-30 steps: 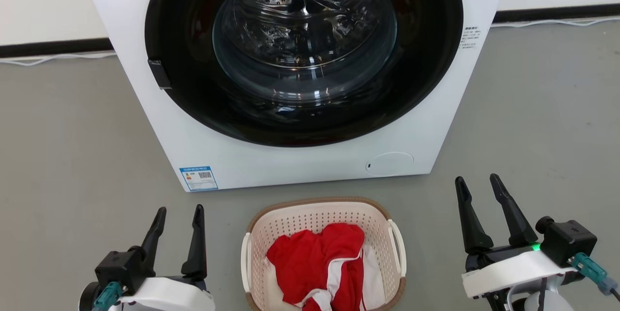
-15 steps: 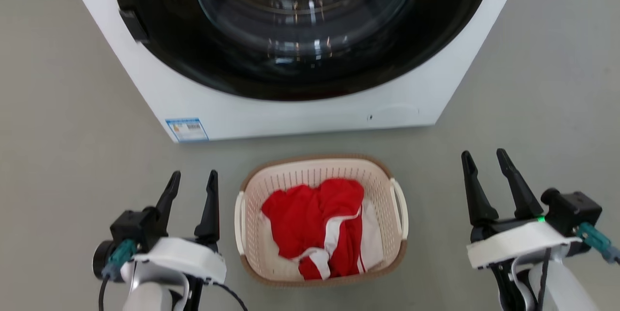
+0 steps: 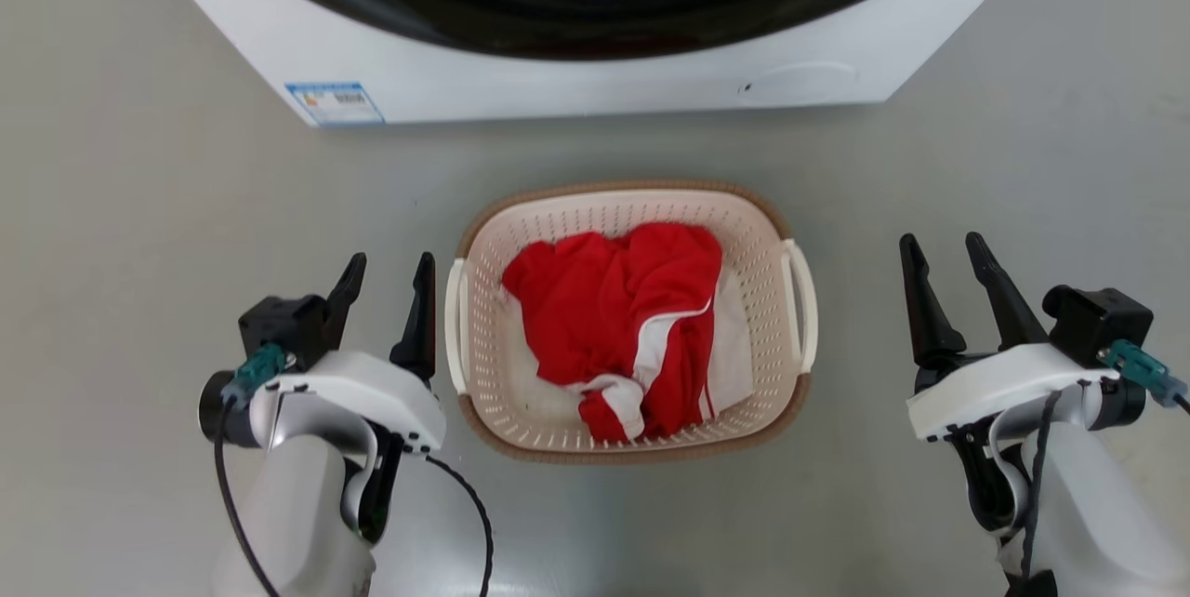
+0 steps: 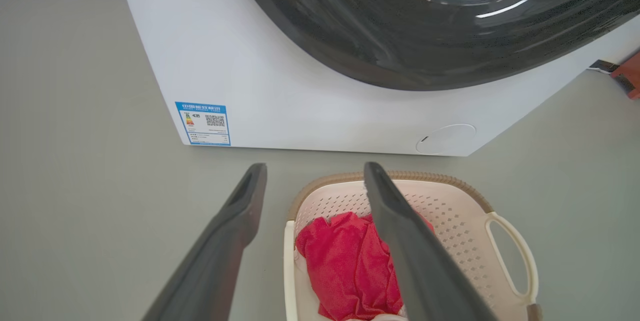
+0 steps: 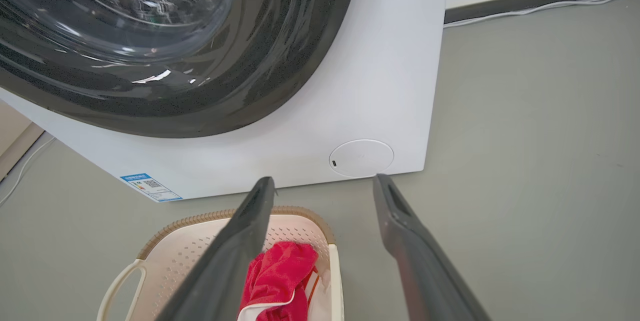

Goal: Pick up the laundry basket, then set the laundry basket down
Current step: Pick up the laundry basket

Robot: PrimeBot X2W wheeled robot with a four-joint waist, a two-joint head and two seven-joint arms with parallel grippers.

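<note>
- Head view looks down at the gray floor (image 3: 139, 234). The laundry basket (image 3: 485, 346) sits on it, between the two arms.
- The basket is a little way in front of the big white washing machine (image 3: 576, 90) and does not touch it.
- A red cloth (image 3: 604, 309) lies bunched up inside the basket, with a white cloth (image 3: 736, 360) under it.
- The left gripper (image 3: 392, 260) has its fingers apart and holds nothing. One finger is just beside the basket's left handle (image 3: 453, 327). I cannot tell if they touch.
- The right gripper (image 3: 941, 240) has its fingers apart too and holds nothing. It is well apart from the right handle (image 3: 805, 309).
- Left wrist view shows two dark fingers (image 4: 235, 241) spread wide. One is over bare floor and the other crosses in front of the basket.
- Right wrist view shows the same kind of thing, with one finger in front of the basket and one over the floor.
- A blue sticker (image 3: 335, 102) is on the machine's low left corner, and a round cap (image 5: 361, 158) is near its low right corner.
</note>
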